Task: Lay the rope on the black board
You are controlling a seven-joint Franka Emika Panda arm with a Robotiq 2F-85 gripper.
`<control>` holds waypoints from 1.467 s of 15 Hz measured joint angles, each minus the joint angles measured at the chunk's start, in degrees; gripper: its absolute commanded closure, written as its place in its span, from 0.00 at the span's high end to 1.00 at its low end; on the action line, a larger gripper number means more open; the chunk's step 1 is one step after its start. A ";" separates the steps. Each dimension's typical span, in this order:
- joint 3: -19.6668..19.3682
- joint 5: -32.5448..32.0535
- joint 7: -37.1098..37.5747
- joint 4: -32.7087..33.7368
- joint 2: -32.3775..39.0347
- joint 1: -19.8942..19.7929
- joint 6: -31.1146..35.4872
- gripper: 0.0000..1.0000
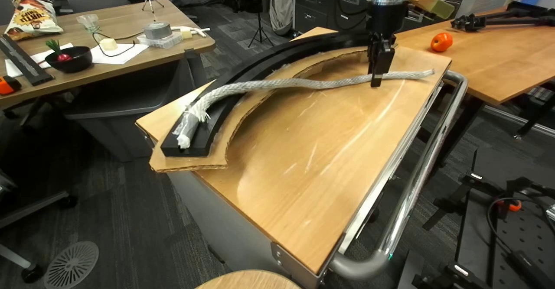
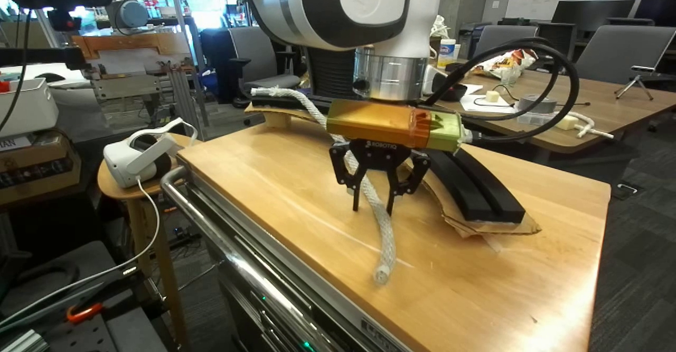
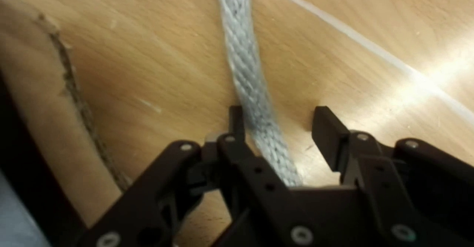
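Note:
The pale braided rope [image 1: 321,83] has one frayed end lying on one end of the curved black board [image 1: 269,61]. From there it crosses the board's inner edge and runs over the wooden tabletop. Its other end [image 2: 384,267] lies on the tabletop, off the board [image 2: 475,188]. My gripper [image 1: 376,83] points down, low over the tabletop, and it also shows in an exterior view [image 2: 373,212]. In the wrist view the gripper [image 3: 277,119] is open. The rope [image 3: 244,54] passes between its fingers, closer to the left finger; I cannot tell whether they touch.
A cardboard base [image 1: 190,165] lies under the board. A metal tube rail [image 1: 409,193] runs along one side of the wooden tabletop [image 1: 303,185]. A table with an orange tomato [image 1: 441,42] stands nearby. A white headset [image 2: 132,157] rests on a stool.

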 measured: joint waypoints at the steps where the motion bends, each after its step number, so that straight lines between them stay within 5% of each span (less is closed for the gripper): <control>1: 0.00 0.00 0.00 0.21 0.07 -0.15 0.00 0.13; 4: 0.02 0.00 0.00 0.47 0.17 -0.27 0.00 0.00; 22: 3.74 -2.00 1.27 9.92 -7.60 2.98 1.16 0.03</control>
